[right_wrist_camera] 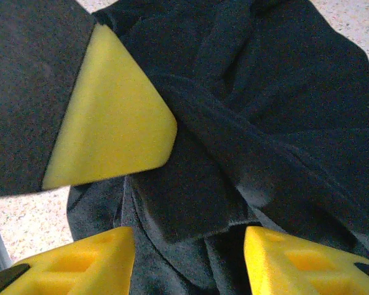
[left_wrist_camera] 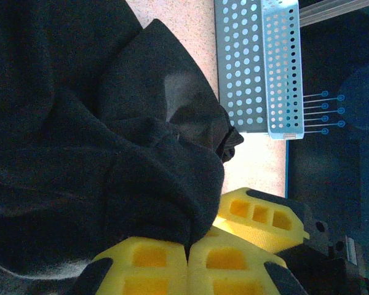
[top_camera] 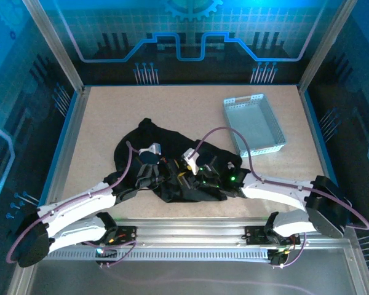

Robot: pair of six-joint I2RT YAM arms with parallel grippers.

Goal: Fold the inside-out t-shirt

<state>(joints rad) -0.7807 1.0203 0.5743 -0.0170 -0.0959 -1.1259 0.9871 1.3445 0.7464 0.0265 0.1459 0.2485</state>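
Low in the overhead frame, just above the rail where both arms are bolted, I see the inside-out t-shirt (top_camera: pixel 135 150) lying crumpled in a black heap on the lower middle of the table (top_camera: pixel 104 123). Both arms reach into it, one from each side.

On the left wrist view, the left gripper (left_wrist_camera: pixel 187 261) sits at the bottom edge with its yellow fingers (left_wrist_camera: pixel 141 270) pressed together. A thick fold of the black cloth runs down into the seam between them, so I read it as clamped on the shirt.

On the right wrist view, the right gripper (right_wrist_camera: pixel 189 249) has its two yellow fingers (right_wrist_camera: pixel 92 258) standing apart at the bottom edge. Rumpled cloth lies under the gap, and nothing is pinched.

Farther back, at the upper right of the overhead frame, the grey perforated tray (top_camera: pixel 243 98) sits slanted on the table, near the shirt's far edge but not touching it.
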